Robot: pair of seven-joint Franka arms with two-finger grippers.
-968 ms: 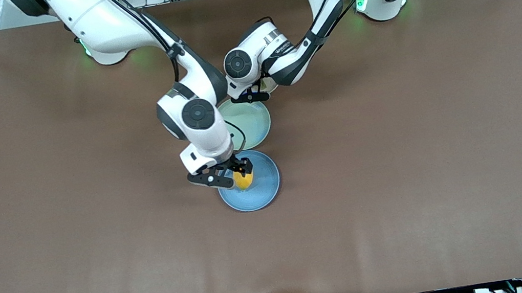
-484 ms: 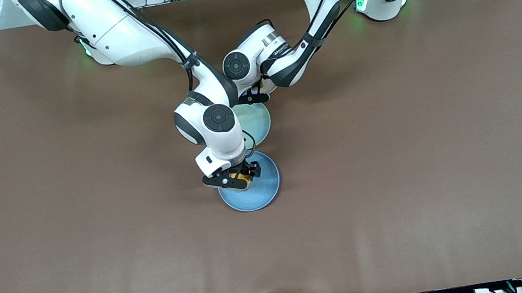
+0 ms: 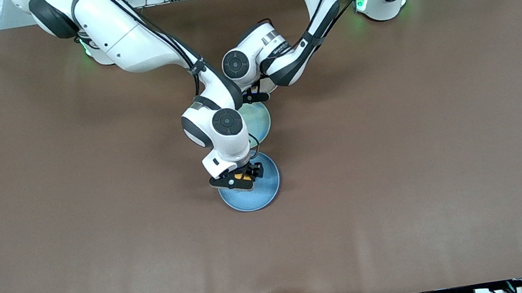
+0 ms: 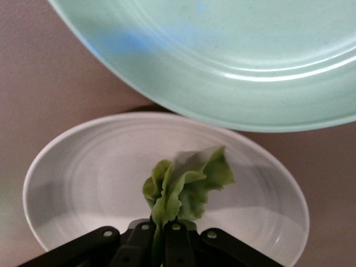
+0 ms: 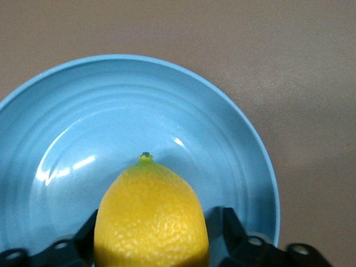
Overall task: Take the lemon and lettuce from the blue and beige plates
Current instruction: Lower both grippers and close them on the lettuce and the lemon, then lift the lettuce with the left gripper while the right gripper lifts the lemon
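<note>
Lemon [image 5: 151,219] is between the open fingers of the right claw [image 3: 238,177] over the blue plate [image 3: 260,193], stem nub pointing away from the wrist. Lettuce [image 4: 185,188] is pinched in the left claw [image 4: 161,245] over the beige plate [image 4: 83,183]. The mint plate [image 3: 257,121] sits between both plates on the worktop [image 3: 421,143].

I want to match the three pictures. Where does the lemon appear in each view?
Front view: the lemon shows as a yellow sliver in the right tool, over the blue plate.
Left wrist view: not in it.
Right wrist view: the lemon fills the bottom centre.
Shared landmark: the blue plate.
</note>
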